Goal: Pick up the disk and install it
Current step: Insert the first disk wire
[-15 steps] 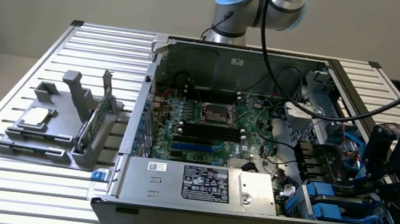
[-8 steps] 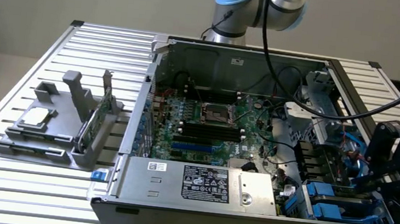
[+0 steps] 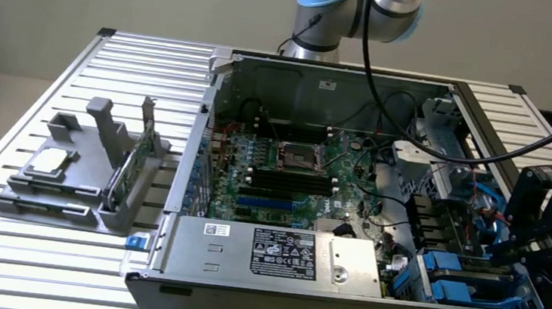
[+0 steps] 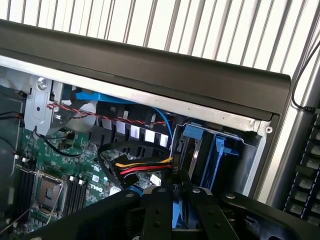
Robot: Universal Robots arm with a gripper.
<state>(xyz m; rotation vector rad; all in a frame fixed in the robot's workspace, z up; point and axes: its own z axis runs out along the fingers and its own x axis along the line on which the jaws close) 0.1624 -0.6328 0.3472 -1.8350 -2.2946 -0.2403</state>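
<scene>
The disk (image 4: 197, 155) stands on edge, dark metal between blue plastic rails, in the drive bay at the corner of the open computer case (image 4: 150, 65). In the exterior view its blue rails (image 3: 450, 268) show low at that view's right. My black gripper (image 4: 180, 212) reaches down into that bay with its fingers (image 4: 157, 215) close together on the disk's near blue edge. Seen from outside, the gripper (image 3: 511, 257) hangs over the same corner of the case (image 3: 234, 59).
A red, yellow and black power cable (image 4: 135, 167) loops right beside the fingers. The motherboard (image 3: 286, 163) and silver power supply (image 3: 277, 253) fill the case. On the slatted table (image 3: 2, 265), a grey holder (image 3: 80, 196) carries a square chip (image 3: 53, 161) and a green card (image 3: 133, 160).
</scene>
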